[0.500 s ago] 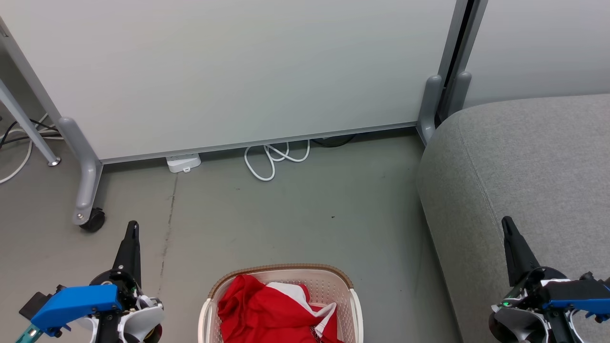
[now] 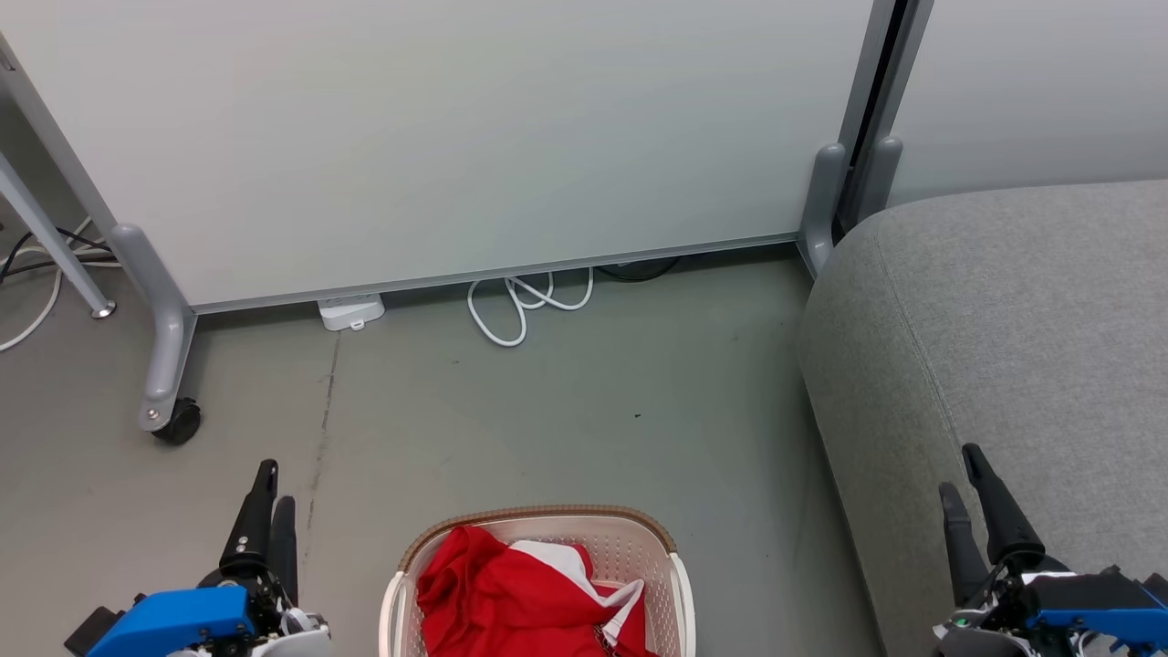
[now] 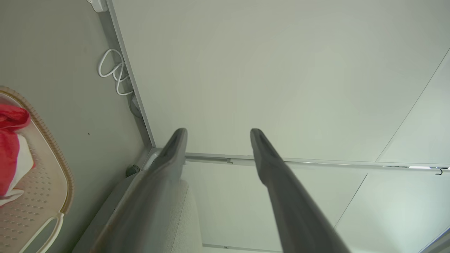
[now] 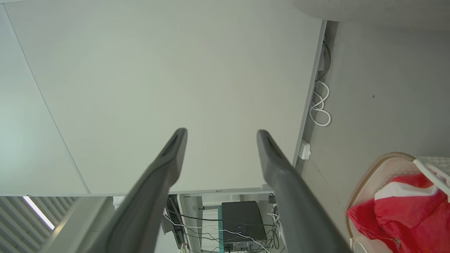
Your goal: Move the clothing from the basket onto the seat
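Both grippers flank the laundry basket [image 2: 547, 516] at the head view's bottom edge: left gripper [image 2: 276, 484], right gripper [image 2: 958, 468], each empty. Red clothing [image 2: 511, 593] lies crumpled inside the basket; the grey sofa [image 2: 1004, 319] is bare. Left wrist view: fingers [image 3: 174, 151] spread apart. Right wrist view: likewise spread. The fabric looks light and limp, so pinch a raised fold.

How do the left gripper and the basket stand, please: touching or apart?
Apart. The head view shows a strip of bare floor between the left gripper and the basket.
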{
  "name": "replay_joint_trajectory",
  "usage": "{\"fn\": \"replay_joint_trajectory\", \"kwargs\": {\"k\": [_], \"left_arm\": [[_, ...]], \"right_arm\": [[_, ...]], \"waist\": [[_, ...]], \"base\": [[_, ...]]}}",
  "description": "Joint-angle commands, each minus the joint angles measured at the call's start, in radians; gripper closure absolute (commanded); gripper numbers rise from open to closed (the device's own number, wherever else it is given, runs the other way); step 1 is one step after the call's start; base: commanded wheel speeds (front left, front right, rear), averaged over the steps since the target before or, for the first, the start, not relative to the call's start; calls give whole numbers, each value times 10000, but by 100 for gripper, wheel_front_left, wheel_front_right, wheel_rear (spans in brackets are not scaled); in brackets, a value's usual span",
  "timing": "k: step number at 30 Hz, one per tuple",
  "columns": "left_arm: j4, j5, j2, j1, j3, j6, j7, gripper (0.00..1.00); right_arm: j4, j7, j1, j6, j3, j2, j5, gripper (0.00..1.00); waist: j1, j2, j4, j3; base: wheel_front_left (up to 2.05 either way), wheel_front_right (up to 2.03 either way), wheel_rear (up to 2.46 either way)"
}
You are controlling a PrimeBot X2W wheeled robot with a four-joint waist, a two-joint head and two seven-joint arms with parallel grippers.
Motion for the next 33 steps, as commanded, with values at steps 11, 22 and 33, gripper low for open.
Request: {"fn": "replay_joint_trajectory", "kwargs": {"k": [11,22,33], "left_arm": [[-218,1239,81,-533,-290,32,-595,0],[-609,3318,105,-728,-745,416,-1088,0],[-824,5787,124,-862,-1337,975,-1527,0]], "right_arm": [[-144,-583,-334,13,82,-57,-1046,0],[-455,-1068,-402,17,235,-71,-3369,0],[-801,-1499,-404,21,450,-87,-5641,0]], "waist": [[1,0,8,1],[1,0,5,4],[1,0,41,13]], "base": [[0,0,0],[0,0,0],[0,0,0]]}}
